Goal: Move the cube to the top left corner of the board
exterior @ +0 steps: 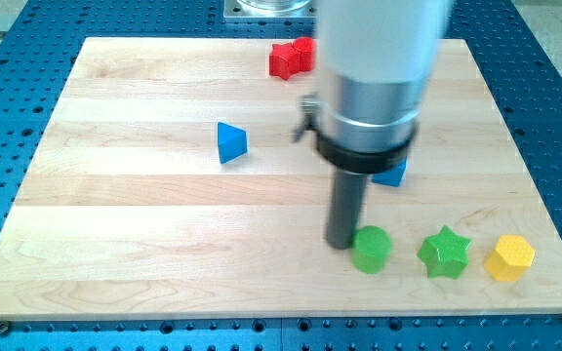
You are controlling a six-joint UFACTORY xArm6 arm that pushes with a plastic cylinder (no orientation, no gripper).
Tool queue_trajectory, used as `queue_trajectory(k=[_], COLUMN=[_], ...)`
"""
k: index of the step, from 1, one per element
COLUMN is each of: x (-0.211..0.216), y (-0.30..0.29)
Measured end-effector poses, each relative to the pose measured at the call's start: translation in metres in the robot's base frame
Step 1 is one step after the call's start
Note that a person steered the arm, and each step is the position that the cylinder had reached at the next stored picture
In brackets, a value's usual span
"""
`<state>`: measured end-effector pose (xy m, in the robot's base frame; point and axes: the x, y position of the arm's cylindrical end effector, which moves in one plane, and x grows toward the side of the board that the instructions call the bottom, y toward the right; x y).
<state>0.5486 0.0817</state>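
Note:
My tip [341, 243] rests on the board in the lower right part of the view, touching or almost touching the left side of a green round block [371, 249]. A blue cube [392, 174] sits just above and right of the tip; the arm's body hides most of it. A blue triangular block [230, 142] lies left of centre. A red block [292, 58] sits near the view's top, just left of the arm. A green star block [444, 253] and a yellow hexagonal block [509, 257] lie in a row right of the green round block.
The wooden board [115, 214] lies on a blue perforated table [554, 117]. The arm's wide grey body [374, 68] covers the upper middle of the board.

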Motion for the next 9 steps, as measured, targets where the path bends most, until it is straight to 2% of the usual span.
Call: queue_trajectory(k=[1, 3, 5, 6, 7, 8, 9], x=[0.002, 0.012, -0.059, -0.091, -0.130, -0.105, -0.097], y=[-0.026, 0.048, 0.082, 0.035, -0.056, -0.008, 0.034])
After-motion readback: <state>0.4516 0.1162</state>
